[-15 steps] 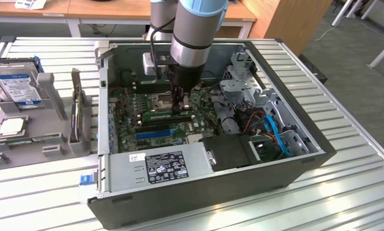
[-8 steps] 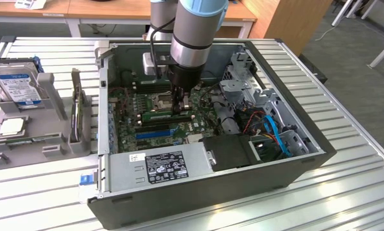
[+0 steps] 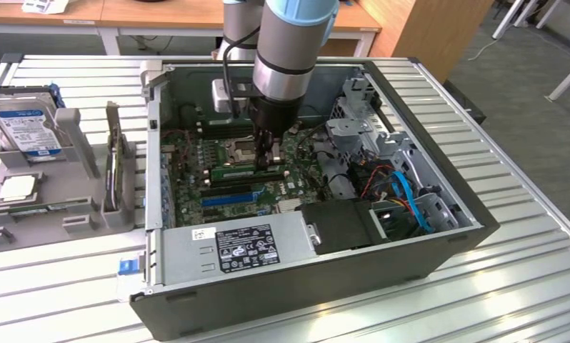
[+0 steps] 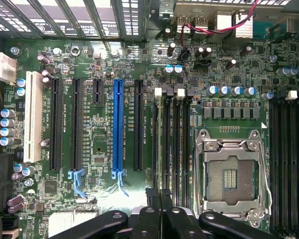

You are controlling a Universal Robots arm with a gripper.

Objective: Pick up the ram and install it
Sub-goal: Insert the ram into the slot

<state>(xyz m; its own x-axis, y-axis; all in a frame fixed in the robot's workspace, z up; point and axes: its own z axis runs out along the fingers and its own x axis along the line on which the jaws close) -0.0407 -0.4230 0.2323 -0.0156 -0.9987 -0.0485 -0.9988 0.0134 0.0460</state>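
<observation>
Reaching straight down into the open computer case (image 3: 438, 236) with the gripper (image 3: 268, 164), low over the green motherboard (image 4: 134, 50). Jaws pressed together, black fingers (image 4: 152, 201) side by side with no gap seen between them; cannot tell whether anything thin is pinched there. Directly under the jaws, in the bank of black memory slots (image 4: 175, 144): the ram (image 3: 236, 172), a narrow green stick lying along one slot and running from the fingertips toward the exterior view's left. Cannot tell whether tips and stick touch, nor whether the stick is fully seated. On one side of the jaws, just past the slot bank, the CPU socket (image 4: 229, 174) with its metal frame. On the opposite side, nearer the exterior camera than the jaws, the blue expansion slot (image 4: 118, 129) among longer black ones. Farther from the jaws in that same direction, the grey power supply (image 3: 233, 246) at the case's near edge. Toward the exterior view's right of the jaws, blue cables (image 3: 413, 200) near the drive bays. Well apart from the jaws, outside the case toward the exterior view's left, a hard drive (image 3: 26, 128) standing in a grey fixture (image 3: 76, 179).
</observation>
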